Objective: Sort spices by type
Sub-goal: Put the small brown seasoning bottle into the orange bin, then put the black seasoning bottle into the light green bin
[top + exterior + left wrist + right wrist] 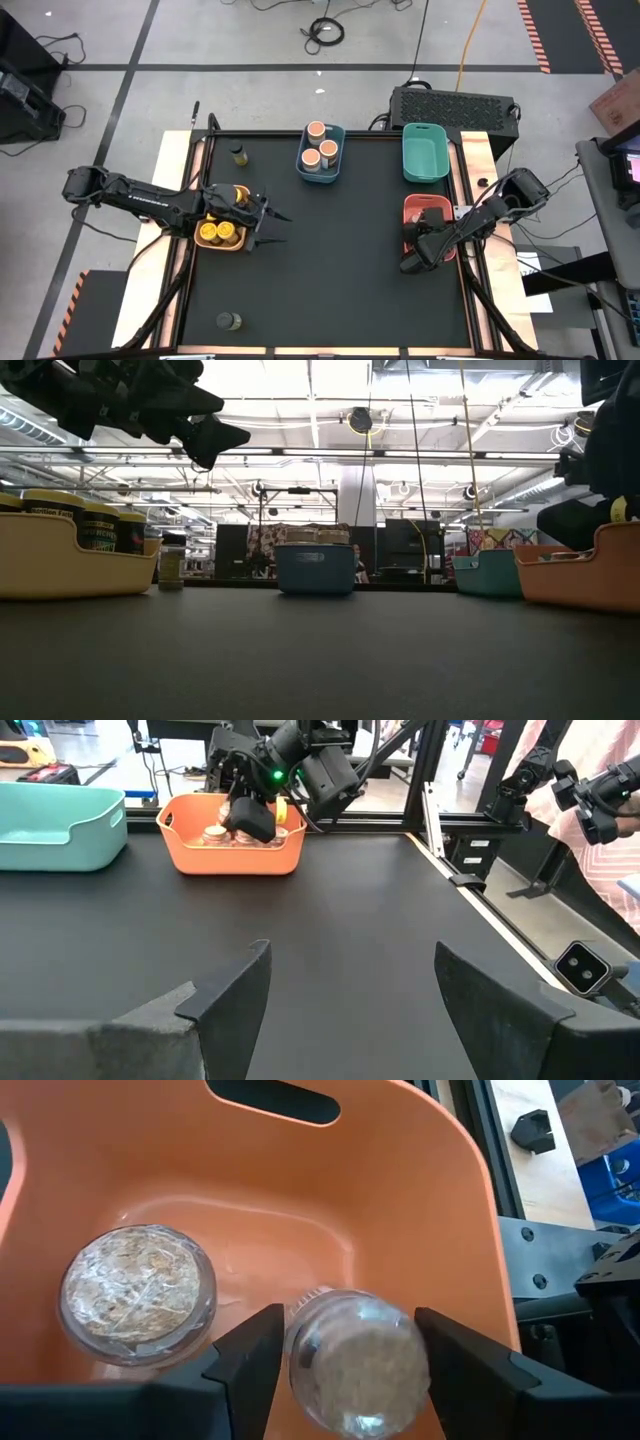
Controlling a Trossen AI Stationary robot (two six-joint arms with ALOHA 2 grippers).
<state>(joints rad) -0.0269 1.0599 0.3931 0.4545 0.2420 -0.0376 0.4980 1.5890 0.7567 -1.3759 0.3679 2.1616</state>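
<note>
I'm mid-drop: right gripper (pixel 345 1342) jaws spread around a small clear pinkish-topped jar (pixel 360 1365) in the salmon plastic bin (pixel 420 1190). Next: lift clear. Left gripper (pixel 345 982) jaws spread, empty.

Bright overhead ceiling lights (pixel 300 385) glaring in the low view, silhouetted arms, black table (pixel 330 250) evenly lit, soft shadows

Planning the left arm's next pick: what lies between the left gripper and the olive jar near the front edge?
Only bare black mat, seen from above, between left gripper and olive jar.
</note>
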